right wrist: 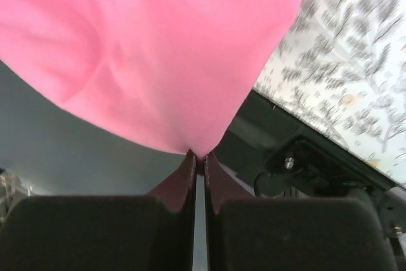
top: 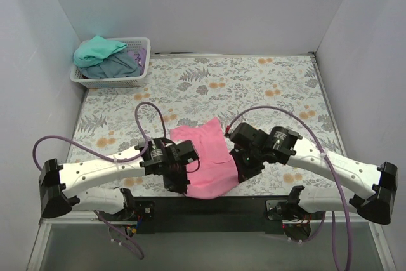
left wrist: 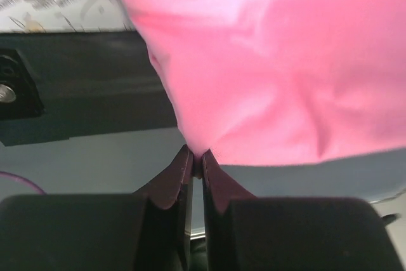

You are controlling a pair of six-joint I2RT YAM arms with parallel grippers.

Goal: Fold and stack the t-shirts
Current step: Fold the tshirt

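A pink t-shirt is held between both arms at the table's near edge, its lower part hanging over the black base bar. My left gripper is shut on its near left edge, and the cloth fills the left wrist view above the fingertips. My right gripper is shut on its near right edge, and the cloth fills the right wrist view. A teal t-shirt and a grey-blue one lie bunched in the basket.
A white lattice basket stands at the table's far left corner. The floral tabletop stretches behind the arms. White walls close in the left, back and right. The black base bar runs along the near edge.
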